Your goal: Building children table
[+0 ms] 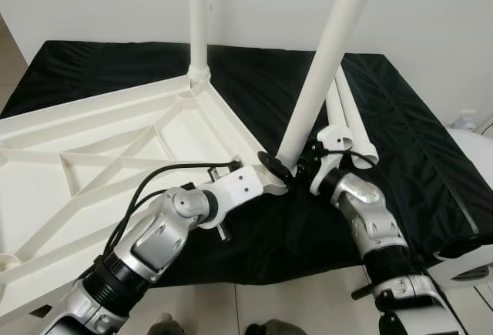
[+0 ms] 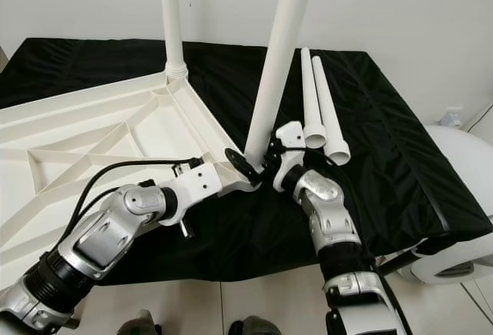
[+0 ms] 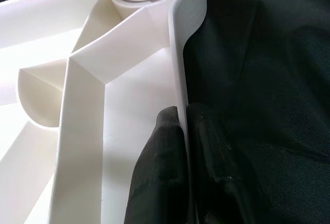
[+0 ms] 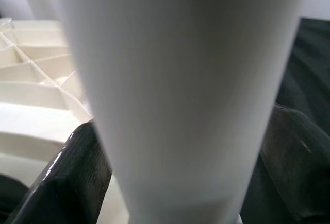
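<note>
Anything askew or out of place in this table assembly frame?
Yes: the leg held by the right gripper leans at the near corner of the tabletop, unlike the upright far leg. Left gripper pinches the rim.

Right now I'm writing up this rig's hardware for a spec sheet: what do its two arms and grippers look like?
Both arms are silver metal with rounded joint housings and black ribbed collars. The left arm ends in a white wrist block with small screws; black cables loop along it. The right arm has a white wrist bracket. The left gripper and right gripper have black, matte, rubbery-looking fingers.
</note>
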